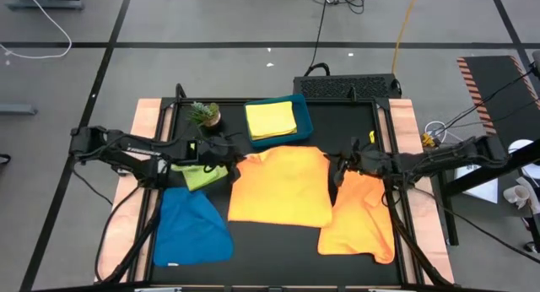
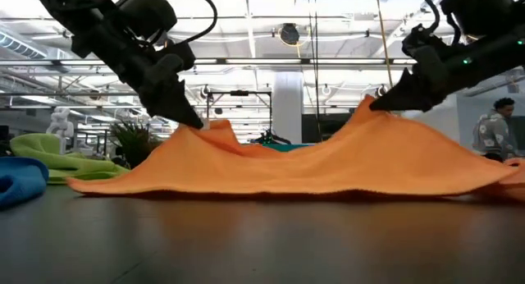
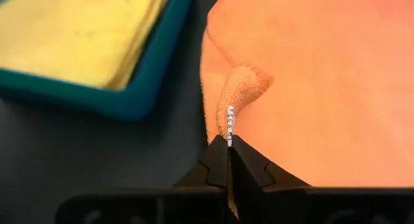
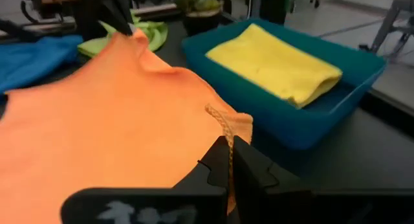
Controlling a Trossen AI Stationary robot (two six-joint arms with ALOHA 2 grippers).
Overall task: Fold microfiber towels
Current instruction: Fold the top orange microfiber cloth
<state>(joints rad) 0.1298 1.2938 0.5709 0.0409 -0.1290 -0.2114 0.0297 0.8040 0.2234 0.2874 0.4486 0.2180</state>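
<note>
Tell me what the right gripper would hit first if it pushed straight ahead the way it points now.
Shut on the orange towel corner, the right gripper points roughly toward the teal tray holding the yellow towel. It would probably meet the tray's near wall first, though depth is unclear.

hidden: second orange towel (image 1: 359, 220) partly under right arm | cut off: teal tray (image 3: 139, 98)

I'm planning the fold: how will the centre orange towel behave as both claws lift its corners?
Probably floppy: the centre orange towel sags between the left claw and right claw, both pinching corners. Likely light, since thin pinches raise it into peaks. Its trailing edge will probably drag on the table.
</note>
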